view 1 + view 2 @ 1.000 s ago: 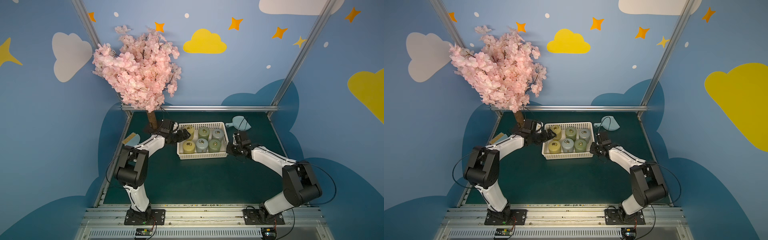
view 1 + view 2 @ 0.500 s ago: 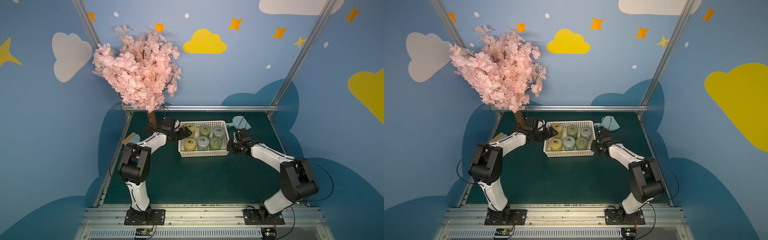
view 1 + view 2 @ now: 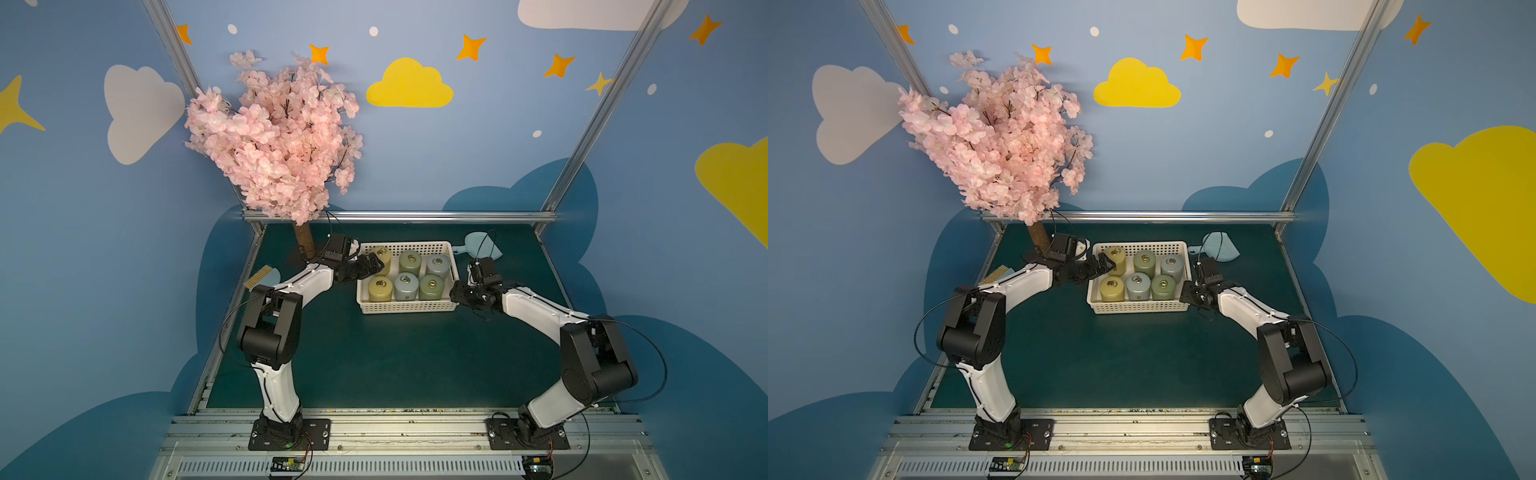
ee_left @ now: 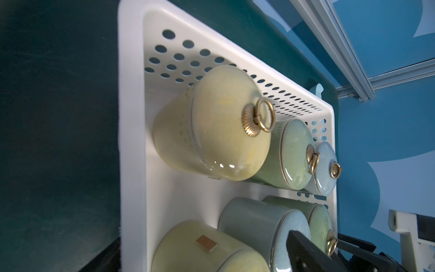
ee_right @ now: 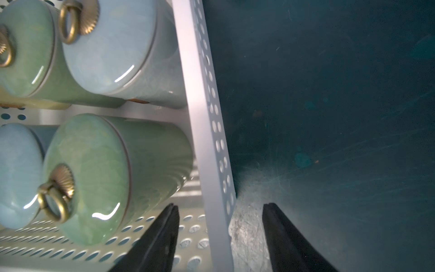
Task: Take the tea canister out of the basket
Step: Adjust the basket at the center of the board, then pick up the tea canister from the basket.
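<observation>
The white perforated basket point(image 3: 409, 308) point(image 3: 1138, 307) stands mid-table and holds several lidded tea canisters in two rows, yellow, green and pale blue, each with a brass ring. My left gripper point(image 3: 372, 266) point(image 3: 1105, 266) is open at the basket's left end, beside the back-left yellow canister point(image 3: 381, 258) point(image 4: 211, 124), and grips nothing. My right gripper point(image 3: 456, 291) point(image 5: 220, 205) is open and straddles the basket's right wall point(image 5: 204, 131). One of its fingers is inside, next to the front-right green canister point(image 5: 98, 169). The other is outside, over the mat.
A pink blossom tree point(image 3: 282, 141) rises at the back left, its trunk point(image 3: 305, 243) just behind my left wrist. A pale blue dustpan point(image 3: 482, 245) lies behind the basket's right end. A brush point(image 3: 262, 276) lies at the mat's left edge.
My right gripper has opened around the basket's right wall. The left arm is still at the basket's left end. The basket has shifted slightly toward the back.
</observation>
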Robot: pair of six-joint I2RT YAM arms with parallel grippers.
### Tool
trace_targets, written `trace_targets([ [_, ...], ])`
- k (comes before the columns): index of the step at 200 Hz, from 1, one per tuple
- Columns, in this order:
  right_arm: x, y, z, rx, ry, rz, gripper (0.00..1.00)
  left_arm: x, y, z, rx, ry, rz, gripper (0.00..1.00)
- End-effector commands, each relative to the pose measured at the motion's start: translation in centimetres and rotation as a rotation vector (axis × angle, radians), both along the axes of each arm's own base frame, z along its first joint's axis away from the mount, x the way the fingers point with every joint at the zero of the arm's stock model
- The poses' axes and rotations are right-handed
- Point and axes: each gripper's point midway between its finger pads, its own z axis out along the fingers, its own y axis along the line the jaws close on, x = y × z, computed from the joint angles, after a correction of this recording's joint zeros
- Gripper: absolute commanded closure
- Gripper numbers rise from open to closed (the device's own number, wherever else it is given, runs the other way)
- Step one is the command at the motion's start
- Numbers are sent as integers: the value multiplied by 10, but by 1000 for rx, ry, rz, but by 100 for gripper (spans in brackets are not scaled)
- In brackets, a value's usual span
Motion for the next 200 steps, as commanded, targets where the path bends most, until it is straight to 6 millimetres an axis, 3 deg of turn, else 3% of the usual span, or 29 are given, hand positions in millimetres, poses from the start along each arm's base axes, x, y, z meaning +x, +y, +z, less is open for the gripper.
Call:
trace_targets([
  [1,-6,-8,19,-8,-23,13,32,12,-26,56,-79,-168,-77,0],
  [15,-10,-10,30,-7,-43,30,25,10,-13,55,-48,-162,-34,0],
  [41,-17,-4,52,-8,-76,133,2,4,12,58,2,-167,39,0],
  [63,-26,5,61,-19,-70,263,2,-7,30,62,51,-194,88,0],
  [109,-41,28,69,-11,-77,489,2,-48,35,84,65,-310,37,0],
  [133,-43,39,73,12,-71,561,2,-75,38,86,82,-363,1,0],
  [170,-35,47,72,-24,-64,601,2,-117,42,84,116,-464,-60,0],
  [200,-26,50,68,-81,-38,623,2,-140,49,84,155,-574,-43,0],
])
